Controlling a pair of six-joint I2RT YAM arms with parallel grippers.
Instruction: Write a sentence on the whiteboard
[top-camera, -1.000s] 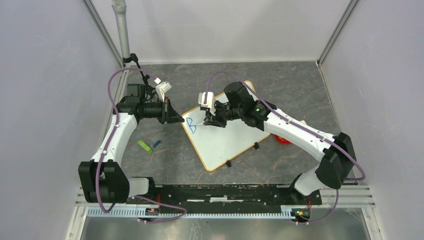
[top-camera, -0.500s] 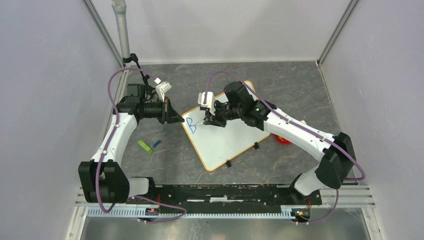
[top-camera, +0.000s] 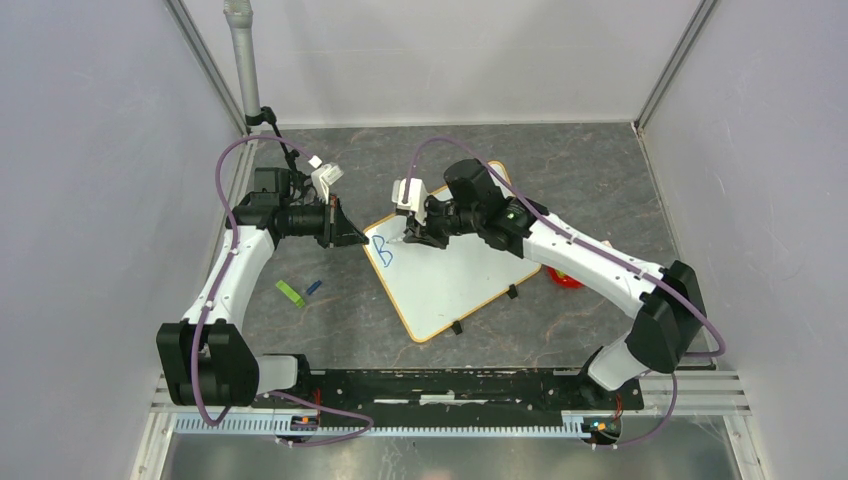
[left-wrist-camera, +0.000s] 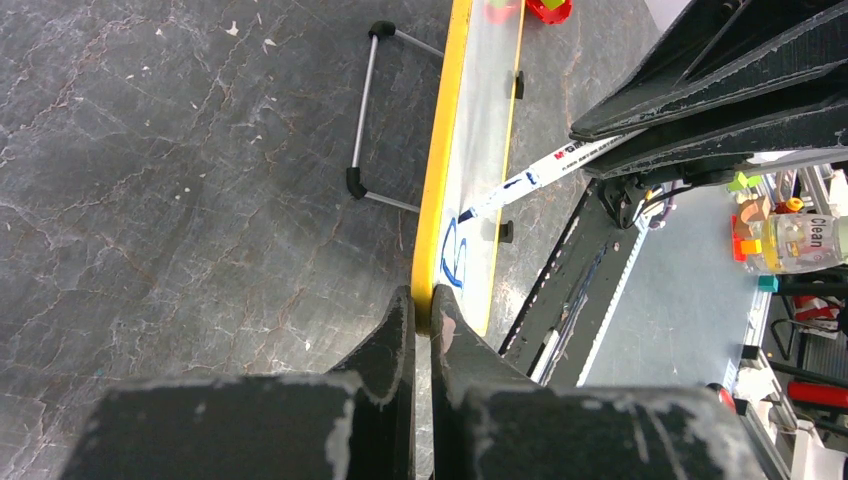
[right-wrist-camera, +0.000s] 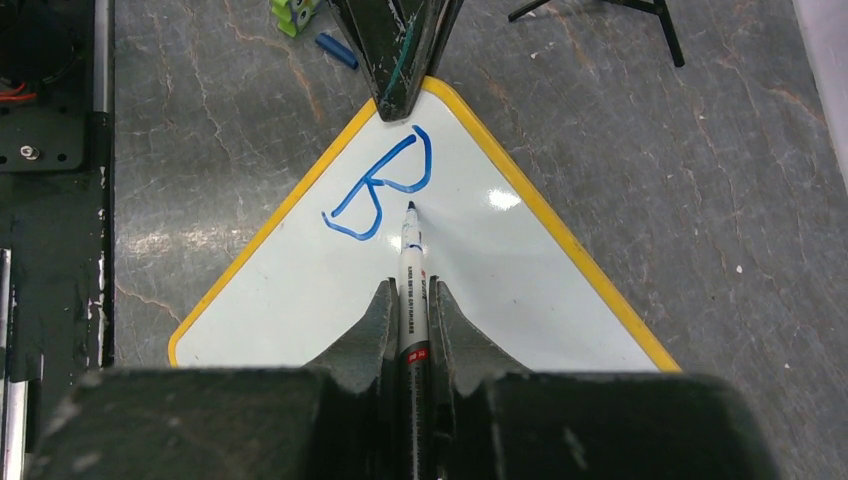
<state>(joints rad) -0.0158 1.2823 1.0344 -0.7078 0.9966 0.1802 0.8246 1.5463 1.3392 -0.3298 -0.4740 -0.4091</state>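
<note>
The whiteboard (top-camera: 455, 285) shows only a blue "B" (right-wrist-camera: 385, 185). The right tool (right-wrist-camera: 412, 300), grasping the marker (right-wrist-camera: 411, 250), has edged on, probably toward the next letter; the left tool (left-wrist-camera: 421, 305) clenches the whiteboard's corner.

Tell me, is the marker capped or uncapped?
Uncapped. The marker gripped in the right gripper shows a bare dark tip, pointing at the whiteboard just beside the blue B.
</note>
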